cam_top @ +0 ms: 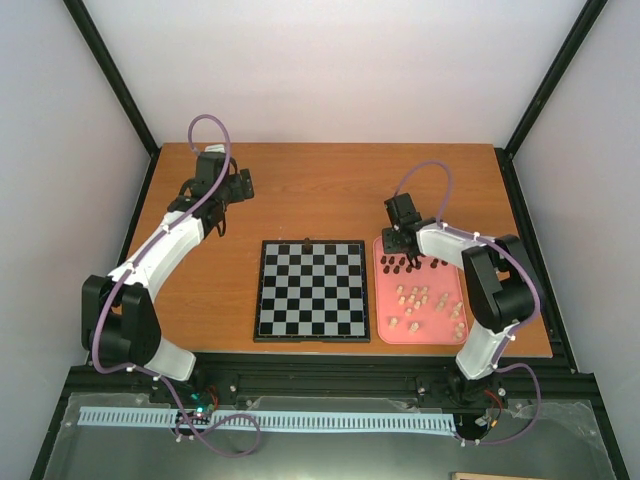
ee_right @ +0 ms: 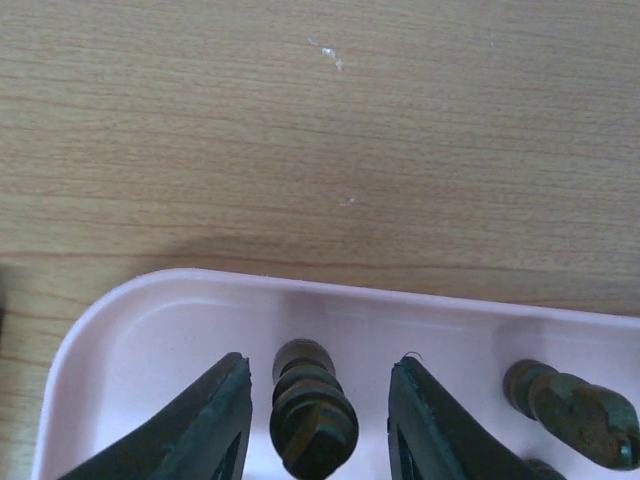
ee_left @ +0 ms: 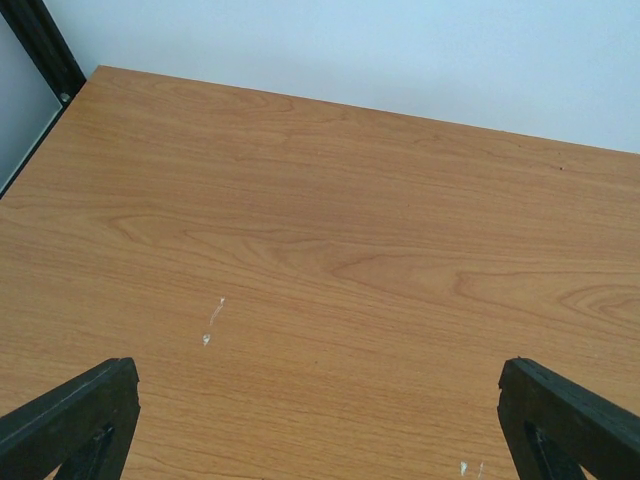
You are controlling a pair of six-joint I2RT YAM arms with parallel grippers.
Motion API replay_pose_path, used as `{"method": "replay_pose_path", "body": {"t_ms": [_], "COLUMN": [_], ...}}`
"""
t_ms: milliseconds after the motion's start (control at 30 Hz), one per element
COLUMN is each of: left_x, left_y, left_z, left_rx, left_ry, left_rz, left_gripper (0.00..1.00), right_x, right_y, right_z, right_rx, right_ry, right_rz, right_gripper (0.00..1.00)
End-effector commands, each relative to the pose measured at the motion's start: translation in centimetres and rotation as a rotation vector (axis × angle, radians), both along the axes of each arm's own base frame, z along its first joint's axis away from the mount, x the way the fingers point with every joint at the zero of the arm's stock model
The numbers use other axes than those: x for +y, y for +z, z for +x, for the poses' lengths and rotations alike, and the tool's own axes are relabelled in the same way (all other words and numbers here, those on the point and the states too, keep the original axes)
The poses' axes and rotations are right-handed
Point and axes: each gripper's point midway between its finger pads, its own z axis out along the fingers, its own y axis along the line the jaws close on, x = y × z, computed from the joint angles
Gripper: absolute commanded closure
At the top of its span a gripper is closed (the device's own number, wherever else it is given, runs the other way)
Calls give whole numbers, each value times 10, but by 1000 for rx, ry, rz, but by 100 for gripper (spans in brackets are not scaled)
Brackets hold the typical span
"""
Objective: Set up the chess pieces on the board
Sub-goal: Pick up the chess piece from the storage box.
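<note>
Board [cam_top: 311,291] lies flat in the middle of the worktop [cam_top: 320,190], and one dark figure stands on it, so I judge the task to be under way. All the other chess pieces wait in the pink tray [cam_top: 384,325], which sits just beside the board at its 3 o'clock side. The dark chess pieces [cam_top: 405,265] are grouped at the 12 o'clock end of the tray and the pale chess pieces [cam_top: 425,300] more toward 6 o'clock.

My right end effector [ee_right: 320,365] is down over the 11 o'clock corner of the tray. Its two fingers stand apart, one at each side of a dark chess piece [ee_right: 312,420], and a thin gap shows on both sides, so nothing is clamped. I think this piece was chosen because it stands free at the corner. Its neighbour [ee_right: 570,410] at 3 o'clock is apart from it, so the fingers have room. Which figure it is, I cannot tell from the wrist view.

My left end effector [ee_left: 318,370] hangs with its fingers wide apart over bare wood at 10 o'clock of the board, well apart from everything. I suppose this is so it does not block the way from tray to board.
</note>
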Motion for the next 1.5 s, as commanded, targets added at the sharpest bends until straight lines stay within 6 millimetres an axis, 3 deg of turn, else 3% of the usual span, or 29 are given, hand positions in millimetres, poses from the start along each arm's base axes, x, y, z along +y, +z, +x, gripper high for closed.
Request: {"method": "replay_pose_path", "body": {"t_ms": [0, 400, 867, 1000, 1167, 1267, 1367, 1467], "left_x": [-2, -2, -3, -2, -2, -2, -2, -1], "left_y": [14, 12, 11, 13, 13, 12, 13, 14], "left_z": [9, 10, 10, 9, 9, 9, 8, 7], "left_rx": [-28, -24, -21, -24, -25, -22, -23, -26], "left_ry": [10, 9, 9, 10, 13, 13, 13, 15], "left_rz": [-9, -11, -12, -11, -9, -9, -9, -8], "left_gripper": [0, 0, 0, 0, 0, 0, 0, 0], "right_x": [0, 1, 1, 8, 25, 47, 80, 115], "right_y": [8, 11, 20, 40, 85, 106, 116, 113], "right_z": [14, 18, 17, 19, 16, 10, 3, -2], "right_rx": [-37, -49, -57, -108, -219, -256, -267, -255], "right_ry": [-10, -10, -18, 4, 70, 137, 219, 291], "right_rz": [22, 26, 41, 79, 169, 204, 226, 232], "right_gripper": [63, 64, 88, 90, 90, 90, 90, 90]}}
